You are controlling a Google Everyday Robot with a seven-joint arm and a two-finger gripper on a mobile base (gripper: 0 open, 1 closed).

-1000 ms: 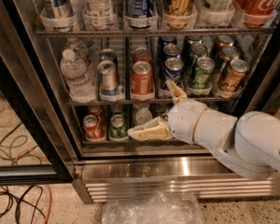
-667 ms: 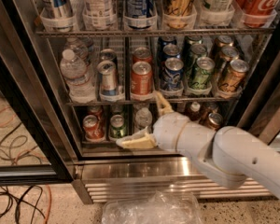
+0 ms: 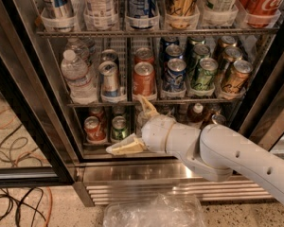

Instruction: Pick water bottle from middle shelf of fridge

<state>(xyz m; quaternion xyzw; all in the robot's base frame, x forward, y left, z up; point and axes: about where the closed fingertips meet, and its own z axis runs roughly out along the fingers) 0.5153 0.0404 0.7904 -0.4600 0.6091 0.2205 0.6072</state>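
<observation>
The fridge [image 3: 28, 108] stands open before me with wire racks of drinks. The water bottle [image 3: 78, 77] is clear ribbed plastic with a white cap and stands at the left end of the middle shelf [image 3: 146, 100], next to silver, orange, blue, green and bronze cans. My gripper [image 3: 135, 124] is open and empty, its two pale fingers spread wide, one pointing up at the shelf's front edge and one pointing left. It hangs in front of the lowest rack, below and to the right of the bottle.
Tall cans [image 3: 142, 4] fill the rack above. Small cans [image 3: 94, 129] and a brown-liquid bottle [image 3: 196, 115] sit on the lowest rack behind my arm [image 3: 227, 155]. A steel base grille [image 3: 132, 188], crumpled clear plastic [image 3: 154, 212] and floor cables [image 3: 14, 207] lie below.
My arm and gripper have moved left across the front of the lowest rack, nearer to the bottle's column. The fingers stay spread open. The drinks have not moved.
</observation>
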